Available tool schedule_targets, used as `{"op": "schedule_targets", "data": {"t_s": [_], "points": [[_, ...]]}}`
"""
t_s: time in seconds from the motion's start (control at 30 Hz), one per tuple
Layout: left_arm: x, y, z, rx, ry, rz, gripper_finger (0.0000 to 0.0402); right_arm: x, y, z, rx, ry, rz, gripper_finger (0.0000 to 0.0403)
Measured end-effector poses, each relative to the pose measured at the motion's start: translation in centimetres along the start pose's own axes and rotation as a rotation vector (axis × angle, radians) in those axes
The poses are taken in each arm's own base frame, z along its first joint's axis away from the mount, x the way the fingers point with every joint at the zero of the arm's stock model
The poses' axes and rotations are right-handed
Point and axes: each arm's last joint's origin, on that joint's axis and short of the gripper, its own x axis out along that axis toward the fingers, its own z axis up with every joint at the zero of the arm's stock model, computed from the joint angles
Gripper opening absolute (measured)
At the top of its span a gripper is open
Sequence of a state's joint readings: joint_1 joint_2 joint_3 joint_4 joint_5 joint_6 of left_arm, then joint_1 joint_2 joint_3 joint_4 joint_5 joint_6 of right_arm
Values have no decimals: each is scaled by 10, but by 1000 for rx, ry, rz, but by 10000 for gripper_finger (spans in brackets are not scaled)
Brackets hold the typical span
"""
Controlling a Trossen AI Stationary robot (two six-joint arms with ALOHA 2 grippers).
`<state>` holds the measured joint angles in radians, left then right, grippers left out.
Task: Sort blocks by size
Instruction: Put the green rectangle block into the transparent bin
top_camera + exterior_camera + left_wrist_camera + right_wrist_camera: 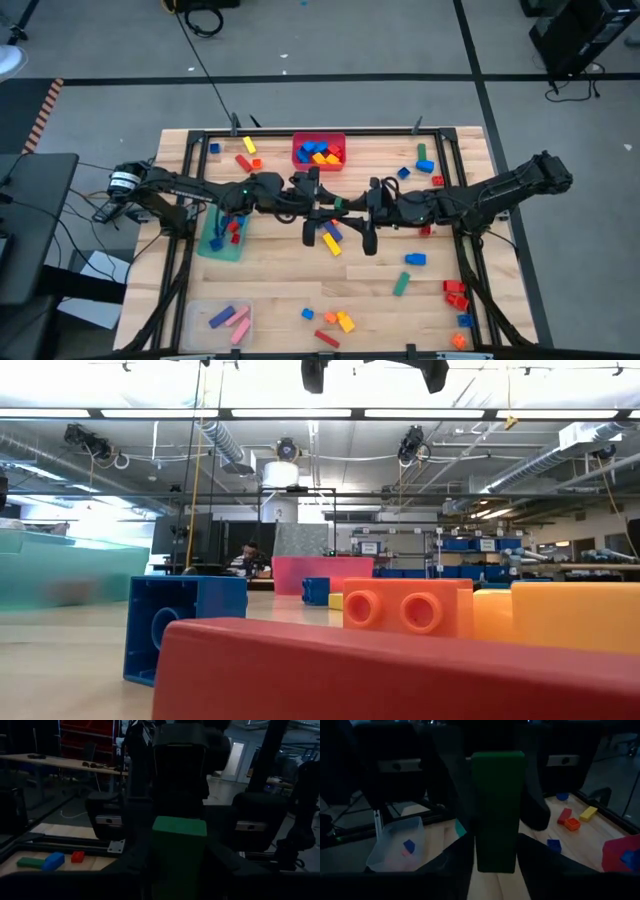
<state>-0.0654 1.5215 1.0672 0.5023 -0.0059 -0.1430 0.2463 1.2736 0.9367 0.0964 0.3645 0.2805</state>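
1. Hard to see: both wrist views are very dark. In the high view the two arms meet over the middle of the table, and their dark bodies cover most of what is between them.
2. The low view is walled off by a red block, a blue block and an orange block right at the lens. My claws show there only as dark stubs, cut off at the upper edge.
3. The green bin is partly under my left arm, so its contents are only partly readable.
4. The green block, a long bar, hangs in the air above mid-table, off the wood.
5. My left claw is clenched on the green block, one end of which sits between its fingers.
6. My right claw faces the left one from the opposite side, with the other end of the bar inside it. I cannot tell whether it grips or has let go.
7. Loose blocks lie scattered on the table, well apart from both claws.
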Motion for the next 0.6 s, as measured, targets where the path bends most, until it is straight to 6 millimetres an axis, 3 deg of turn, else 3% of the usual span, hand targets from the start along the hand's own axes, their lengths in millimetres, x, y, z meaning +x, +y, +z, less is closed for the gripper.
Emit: {"op": "schedule_targets", "data": {"t_s": [0.3, 0.6], "points": [[-7, 5, 7, 9, 17, 22, 128, 1, -6, -6, 38, 66, -36, 242], [-68, 1, 40, -36, 242, 197, 129, -4, -7, -27, 250, 272, -76, 248]]}}
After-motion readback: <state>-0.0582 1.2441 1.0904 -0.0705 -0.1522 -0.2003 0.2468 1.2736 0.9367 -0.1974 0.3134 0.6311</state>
